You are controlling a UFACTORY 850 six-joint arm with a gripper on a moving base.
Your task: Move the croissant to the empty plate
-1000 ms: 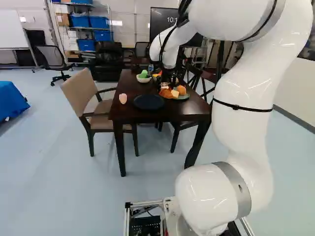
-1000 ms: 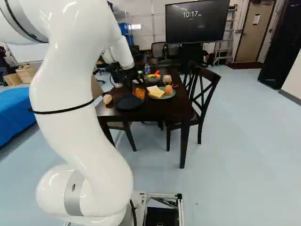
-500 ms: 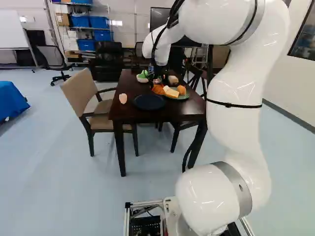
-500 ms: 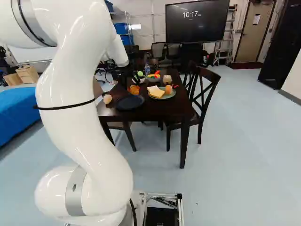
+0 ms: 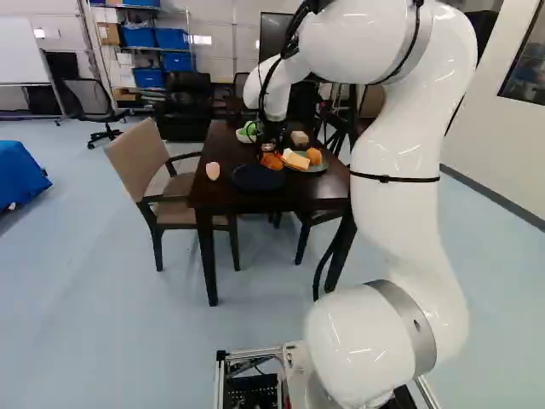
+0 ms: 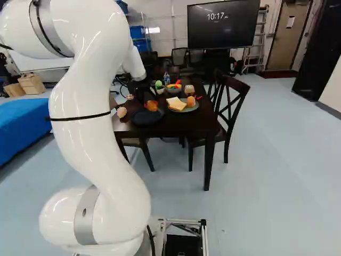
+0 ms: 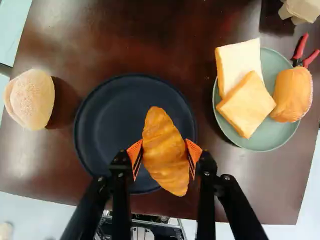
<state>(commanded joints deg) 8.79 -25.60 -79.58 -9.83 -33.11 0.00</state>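
Note:
In the right base view my gripper [image 6: 145, 94] is over the dark plate's far edge. The wrist view shows the gripper [image 7: 164, 156] shut on the croissant [image 7: 165, 151], an orange pad against each side. The croissant hangs over the empty dark blue plate [image 7: 107, 125], covering part of the rim nearest the fingers; its height above the plate is hard to tell. Beside that plate stands a green plate [image 7: 260, 146] with two bread slices [image 7: 246, 105] and a bun [image 7: 292, 95].
A pale round roll [image 7: 31, 99] sits on the table [image 7: 165, 45], on the dark plate's other side. Beyond the plates are a white bowl [image 5: 246, 136] and a bowl of colourful items [image 6: 173, 89]. Chairs [image 6: 230, 112] flank the table.
The arm has swung leftward in the left base view, carrying the croissant from beside the green plate to over the dark plate. The base and the plates have stayed put.

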